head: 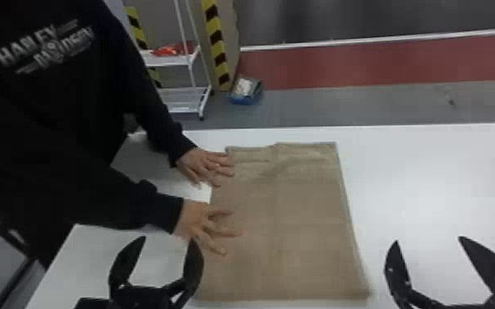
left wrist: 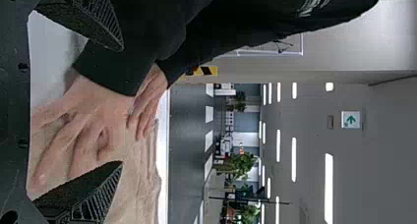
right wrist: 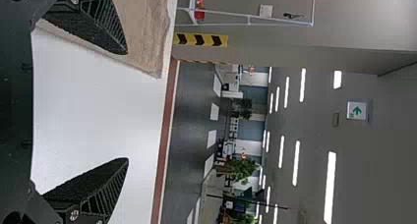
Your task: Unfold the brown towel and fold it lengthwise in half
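Towel (head: 292,230) in brown cloth lies spread on the white worktop (head: 431,185) in the head view, its long sides running away from the robot. Its far edge has a step near the middle, and creases cross the cloth just this side of that edge. A person (head: 53,111) in a black top leans in at the left, with the far hand (head: 206,166) and the near hand (head: 203,226) laid along the towel's left side, fingers spread. The left tool (head: 169,239) is by the near left part of the towel, its two fingers wide apart; the right tool (head: 428,240) is past the towel's right side, its fingers wide apart too. Behind the worktop stand a white shelf cart (head: 167,61) with red items on it and, on the floor, a blue box (head: 246,92). The left wrist view shows the left tool's fingers apart, with the person's hands and the towel in the gap seen between and beyond them; whether a finger touches the cloth I cannot tell. The right wrist view has the right tool's fingers apart, one seen against the edge of the towel, with white worktop between them; farther off are plants (right wrist: 240,170) and a green arrow sign (right wrist: 357,111).
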You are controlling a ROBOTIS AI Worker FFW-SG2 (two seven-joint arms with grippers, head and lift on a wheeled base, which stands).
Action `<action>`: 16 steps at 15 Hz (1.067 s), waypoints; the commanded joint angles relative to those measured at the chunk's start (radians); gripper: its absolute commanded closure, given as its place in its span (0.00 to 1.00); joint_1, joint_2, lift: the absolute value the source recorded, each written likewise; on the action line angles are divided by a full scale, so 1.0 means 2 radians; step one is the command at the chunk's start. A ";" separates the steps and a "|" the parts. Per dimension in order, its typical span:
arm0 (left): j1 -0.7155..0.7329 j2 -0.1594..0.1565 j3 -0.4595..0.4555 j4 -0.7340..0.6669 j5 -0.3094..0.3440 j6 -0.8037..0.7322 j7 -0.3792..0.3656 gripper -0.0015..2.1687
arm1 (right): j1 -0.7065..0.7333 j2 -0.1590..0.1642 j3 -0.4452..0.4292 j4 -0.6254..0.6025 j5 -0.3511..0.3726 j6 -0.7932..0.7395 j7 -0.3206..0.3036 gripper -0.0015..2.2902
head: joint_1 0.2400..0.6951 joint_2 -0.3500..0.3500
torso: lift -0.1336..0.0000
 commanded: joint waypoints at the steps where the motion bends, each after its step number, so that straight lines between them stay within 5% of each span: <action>1: 0.001 -0.001 0.000 -0.001 -0.001 0.000 0.000 0.02 | 0.000 0.000 0.000 -0.002 0.000 0.000 0.000 0.05 | 1.00 0.78 | 0.10; 16: 0.001 -0.001 -0.002 -0.005 -0.006 0.003 0.000 0.02 | -0.004 -0.001 0.000 -0.001 0.000 0.009 0.000 0.05 | 1.00 0.78 | 0.10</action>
